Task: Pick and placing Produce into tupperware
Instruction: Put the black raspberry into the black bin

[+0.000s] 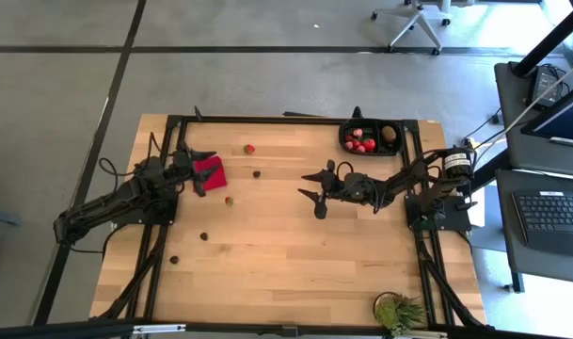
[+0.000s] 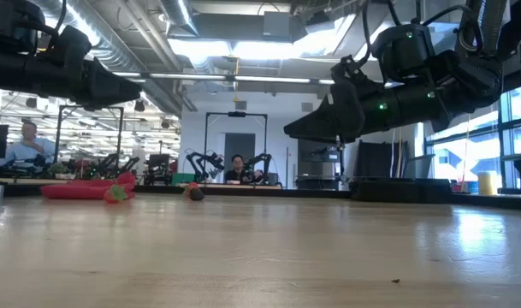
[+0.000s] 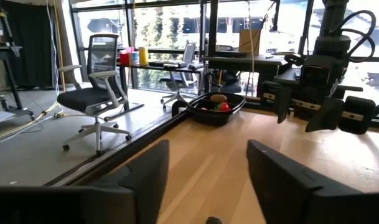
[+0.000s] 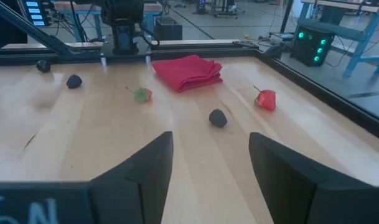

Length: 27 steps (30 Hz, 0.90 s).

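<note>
Black tupperware [image 3: 217,112] with produce [image 3: 221,106] beyond left gripper's [image 3: 208,180] spread fingers; right gripper's [image 4: 211,180] likewise spread.

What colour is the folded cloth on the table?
Red; the cloth shows best in the right wrist view.

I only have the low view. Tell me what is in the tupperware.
Observer: The tupperware, by the right arm's base, holds several red pieces and one brown lump.
Operator: Count the loose produce.
Observer: Five: a red strawberry, a dark piece, a red-green piece, a second dark piece and a third dark piece.
Operator: Report what the claws hold.
Observer: Nothing. The left claw and the right claw are both open and empty.
</note>
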Available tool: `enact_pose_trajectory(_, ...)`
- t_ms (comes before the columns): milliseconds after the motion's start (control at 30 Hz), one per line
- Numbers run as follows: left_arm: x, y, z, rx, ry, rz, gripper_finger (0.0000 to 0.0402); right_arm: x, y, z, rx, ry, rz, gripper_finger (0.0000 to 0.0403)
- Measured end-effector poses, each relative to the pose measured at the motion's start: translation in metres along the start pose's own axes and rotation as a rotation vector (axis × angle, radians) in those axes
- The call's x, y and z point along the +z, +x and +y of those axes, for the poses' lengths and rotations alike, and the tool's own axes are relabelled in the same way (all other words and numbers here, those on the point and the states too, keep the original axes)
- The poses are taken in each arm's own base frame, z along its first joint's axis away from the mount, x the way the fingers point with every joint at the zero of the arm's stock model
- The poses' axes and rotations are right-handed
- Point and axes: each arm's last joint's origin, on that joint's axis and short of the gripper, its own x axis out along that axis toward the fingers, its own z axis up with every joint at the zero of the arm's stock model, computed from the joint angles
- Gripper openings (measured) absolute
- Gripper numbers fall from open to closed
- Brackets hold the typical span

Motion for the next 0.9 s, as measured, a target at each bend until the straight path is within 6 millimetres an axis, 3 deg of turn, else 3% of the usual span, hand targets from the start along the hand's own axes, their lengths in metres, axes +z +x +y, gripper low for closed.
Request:
enact_pose_trajectory(200, -0.0001, 0.0, -0.0001, -0.001, 0.0, 0.001, 0.0253, -0.0001, 0.0, 0.0, 0.0, -0.025, 0.0, 0.0213)
enact_pose_trajectory(900, 0.0091, -0.0008, -0.0021, -0.066, -0.024, -0.065, 0.0254, -0.0001, 0.0001, 0.0, 0.0, -0.047, 0.001, 0.0213)
